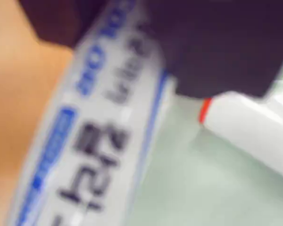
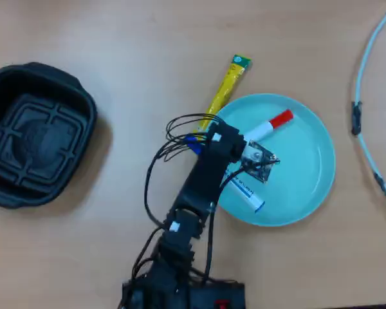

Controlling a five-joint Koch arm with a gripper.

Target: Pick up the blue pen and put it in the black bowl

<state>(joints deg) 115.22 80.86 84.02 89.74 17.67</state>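
Observation:
The blue pen (image 1: pixel 99 141) fills the wrist view as a blurred white barrel with blue print. In the overhead view the blue pen (image 2: pixel 248 193) lies slanted across the left rim of a teal plate (image 2: pixel 309 187), its blue cap just outside the rim and its middle hidden under the arm. My gripper (image 1: pixel 122 42) has a dark jaw pressed against each side of the barrel; from above the gripper (image 2: pixel 230 168) sits over the pen's middle. The black bowl (image 2: pixel 35 135) stands at the far left, well apart, with nothing in it.
A white marker with a red cap (image 2: pixel 270 125) lies in the plate just beyond the gripper, seen close by as the red-capped marker (image 1: pixel 245 127). A yellow sachet (image 2: pixel 226 90) rests by the plate's upper left rim. A light blue cable (image 2: pixel 367 96) curves along the right edge.

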